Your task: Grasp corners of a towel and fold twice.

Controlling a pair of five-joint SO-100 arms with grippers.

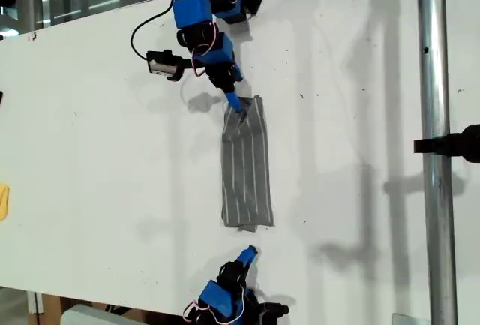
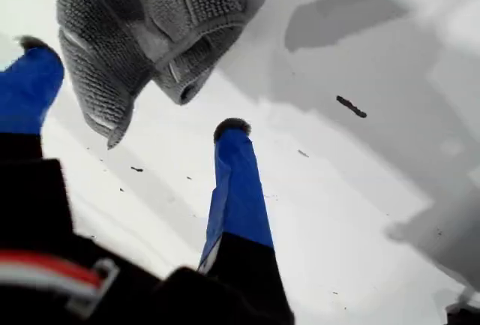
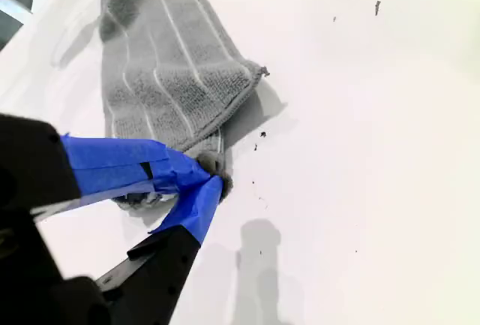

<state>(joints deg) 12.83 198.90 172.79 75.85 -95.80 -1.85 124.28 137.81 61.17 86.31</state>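
Exterior view, left to right: yellow object [image 1: 4, 202] at the left edge, unidentifiable. Mid-frame, the towel [image 1: 246, 164] lies on the white table [image 1: 97, 137] as a narrow strip, stripes running lengthwise, so I judge the first fold done. At the right, a metal pole [image 1: 436, 145] with a black clamp [image 1: 450, 145].

My second gripper [image 1: 235, 105] is the arm at the top of the exterior view. Its jaws are wide apart by a towel corner [image 3: 214, 167]; the first wrist view shows no cloth trapped at the tips. They are at the very edge of the cloth, probably so the end can be carried over towards the other end for the second fold. No bite yet; a shallow one would risk a slip on lift.

My first gripper [image 2: 131, 88] is the arm at the bottom of the exterior view, parked just short of the towel's near end. Jaws shut, nothing held. The second wrist view shows the towel's end by the tips, layers not flat. That end needs a clean pinch through all layers.

No brands, labels or readable writing anywhere.
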